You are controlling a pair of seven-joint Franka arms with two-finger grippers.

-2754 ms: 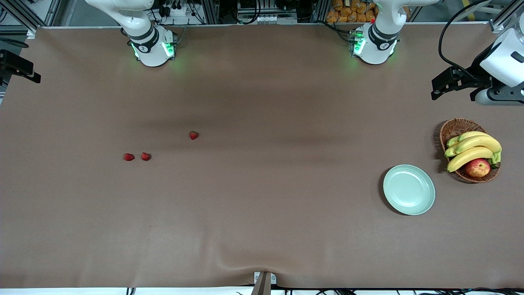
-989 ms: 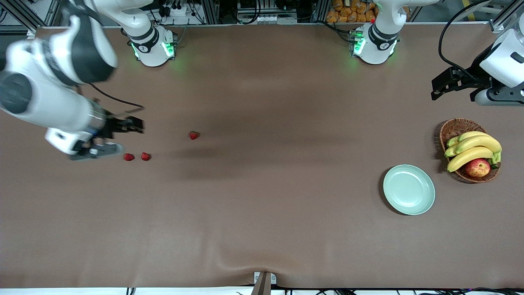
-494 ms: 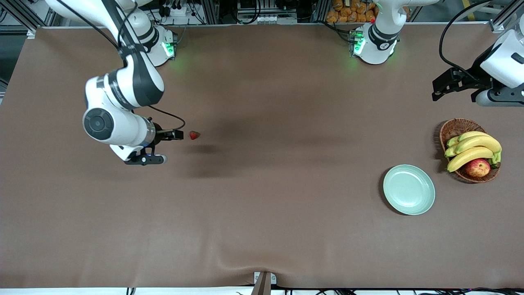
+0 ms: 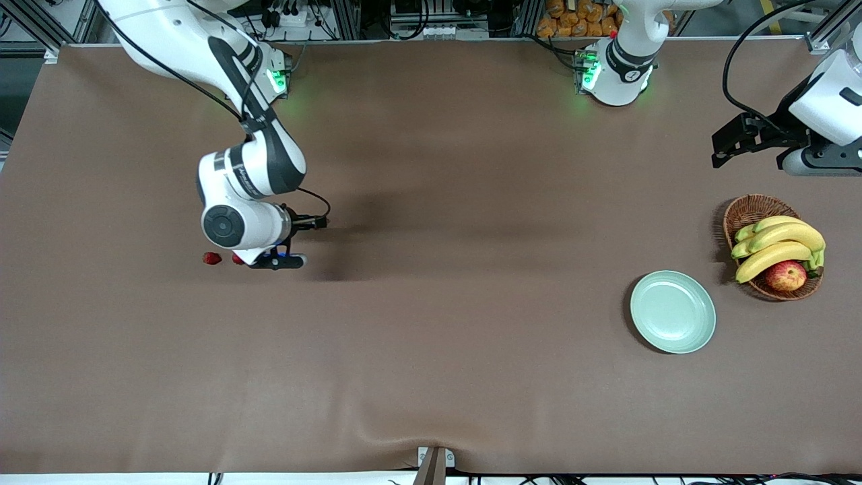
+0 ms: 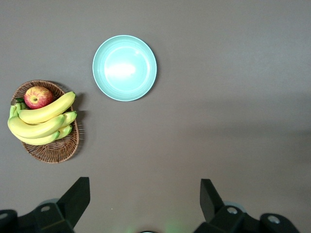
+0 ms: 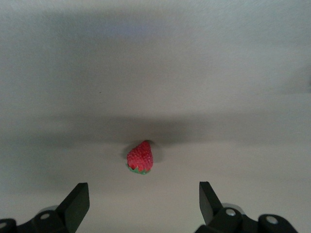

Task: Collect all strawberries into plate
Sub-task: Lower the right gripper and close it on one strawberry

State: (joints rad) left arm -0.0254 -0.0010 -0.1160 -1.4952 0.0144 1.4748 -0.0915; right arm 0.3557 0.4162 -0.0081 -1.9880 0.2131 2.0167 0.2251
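My right gripper [image 4: 318,221] is open and hangs over the brown table, above the lone strawberry, which it hides in the front view. In the right wrist view that strawberry [image 6: 140,157] lies on the cloth just ahead of my open right gripper [image 6: 143,204], not between the fingers. A second strawberry [image 4: 212,258] lies toward the right arm's end, and a third [image 4: 236,259] peeks out beside the right wrist. The mint-green plate [image 4: 673,311] is empty; it also shows in the left wrist view [image 5: 125,68]. My left gripper [image 4: 724,145] waits, open and empty [image 5: 144,199].
A wicker basket [image 4: 747,209] with bananas [image 4: 778,246] and an apple [image 4: 786,275] stands beside the plate, toward the left arm's end; it also shows in the left wrist view [image 5: 53,150]. The cloth bulges slightly at the table's front edge [image 4: 431,438].
My right arm has swung in from the right arm's end of the table, passed over the pair of strawberries and is still moving, over the lone one. The left arm has not moved.
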